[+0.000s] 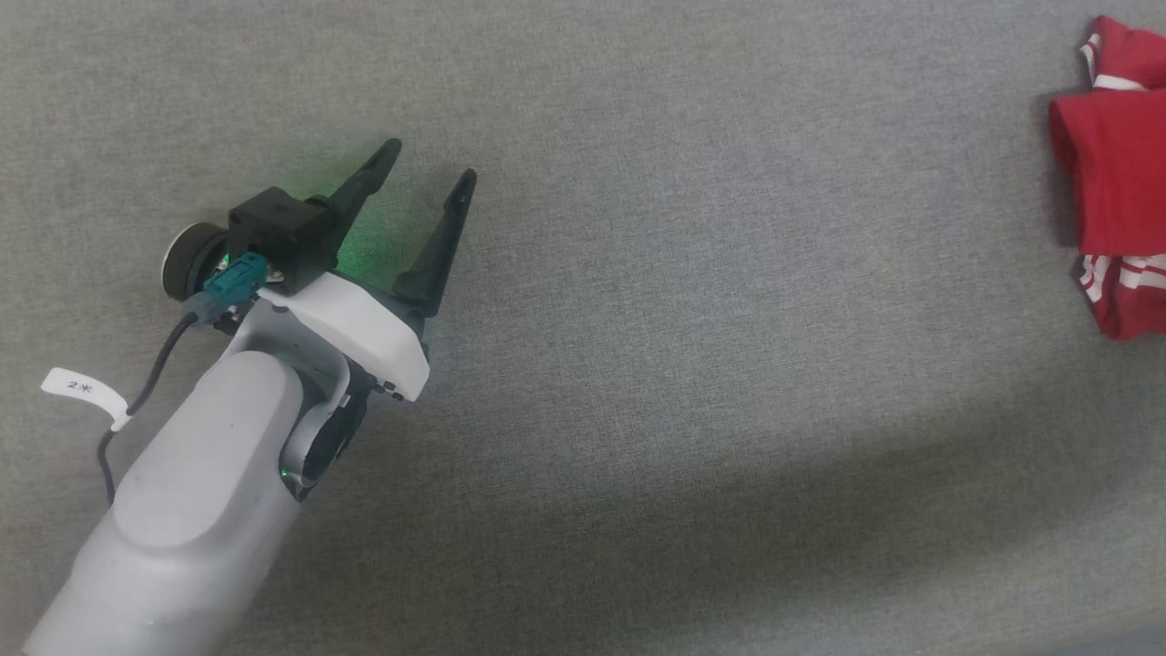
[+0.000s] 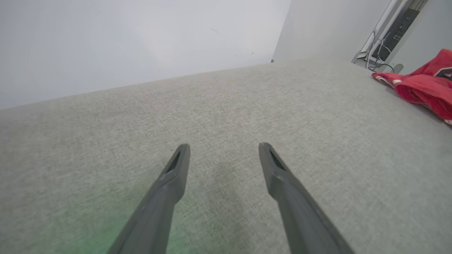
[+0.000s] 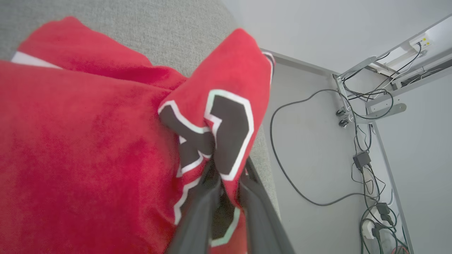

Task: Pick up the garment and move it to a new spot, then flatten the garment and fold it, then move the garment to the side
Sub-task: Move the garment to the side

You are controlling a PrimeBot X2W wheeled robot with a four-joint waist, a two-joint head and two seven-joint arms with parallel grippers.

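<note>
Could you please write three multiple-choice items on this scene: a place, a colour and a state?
1. In the head view, where does the garment lie?
A. at the right edge
B. in the middle
C. at the lower left
2. What colour outlines the garment's dark number?
A. yellow
B. white
C. blue
3. How is the left gripper?
A. shut on cloth
B. shut on a cable
C. open, holding nothing
Answers: A, the red cloth sits at the right edge; B, a white line rims the number; C, its jaws stand apart over the grey surface.
</note>
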